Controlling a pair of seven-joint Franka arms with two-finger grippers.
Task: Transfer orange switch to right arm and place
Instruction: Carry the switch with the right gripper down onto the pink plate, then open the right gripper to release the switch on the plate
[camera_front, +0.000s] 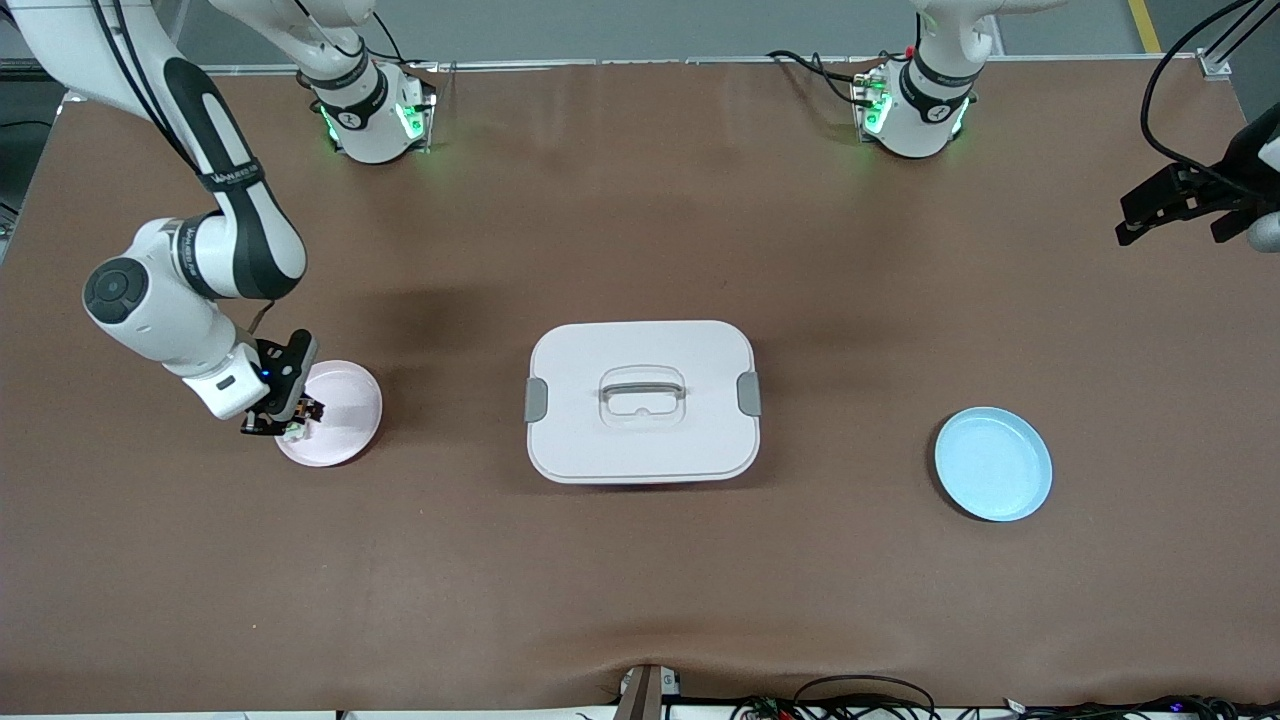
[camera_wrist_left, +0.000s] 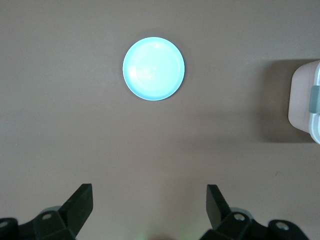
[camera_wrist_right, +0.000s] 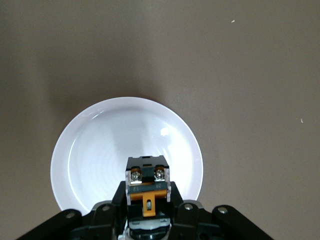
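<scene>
My right gripper (camera_front: 290, 425), mid-left of the front view, clamps the orange switch (camera_wrist_right: 147, 187) over the pink plate's (camera_front: 345, 400) rim, where a release could tumble it onto the table (camera_front: 640, 580), while my left gripper (camera_wrist_left: 149, 210) waits with its fingers spread apart at the upper right.

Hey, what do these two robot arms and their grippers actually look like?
Both are glossy white jointed arms with black joint bands and green-lit bases. The right arm has a round black joint cap, small lettering on its band and black cables alongside. Its right gripper and the left gripper are black and two-fingered.

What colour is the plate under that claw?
Pale pink plate, clearest in the front view.
</scene>
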